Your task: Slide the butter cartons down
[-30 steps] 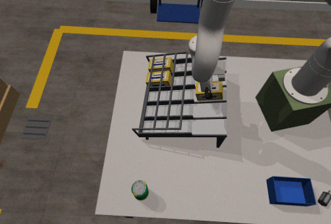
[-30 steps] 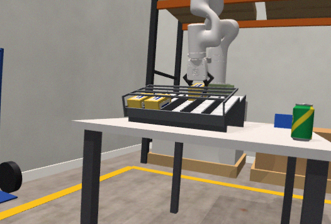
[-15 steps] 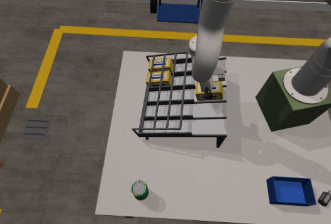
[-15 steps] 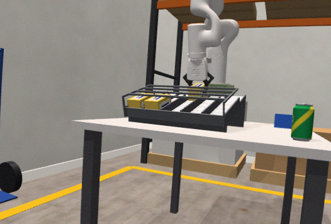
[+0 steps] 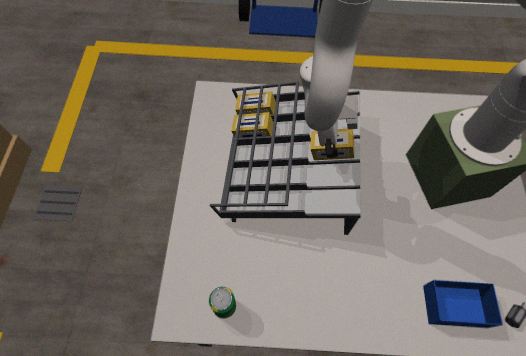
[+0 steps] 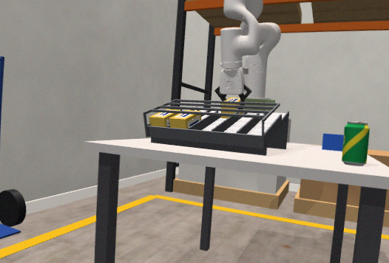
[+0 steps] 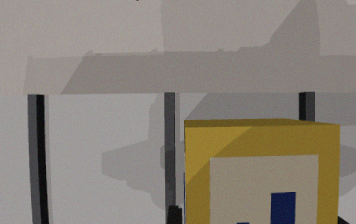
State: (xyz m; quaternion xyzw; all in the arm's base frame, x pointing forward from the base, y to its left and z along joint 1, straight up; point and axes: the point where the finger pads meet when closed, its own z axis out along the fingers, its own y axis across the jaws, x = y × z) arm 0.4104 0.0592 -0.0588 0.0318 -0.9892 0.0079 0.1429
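Observation:
The sloped shelf [image 5: 332, 201] [image 6: 206, 139] has five lanes. Two yellow butter cartons, one [image 5: 267, 103] [image 6: 158, 120] in the top lane of the top view and one [image 5: 265, 125] [image 6: 178, 122] in the lane beside it, rest at the bottom stop. The third butter carton [image 5: 346, 146] [image 6: 225, 106] [image 7: 260, 140] is at the upper end of the middle lane. My gripper [image 5: 331, 142] [image 6: 232, 99] [image 7: 260, 218] is open around this carton, with one finger on each side. A narrow gap shows beside the left finger in the wrist view. The carton's underside is hidden.
Dark bars [image 5: 292, 150] cross above the lower part of the lanes, and dividers separate them. A green can [image 5: 222, 301] [image 6: 356, 143] stands near the table's edge. A blue bin [image 5: 461, 303] [image 6: 332, 142] and a small dark object [image 5: 516, 316] are farther along the table.

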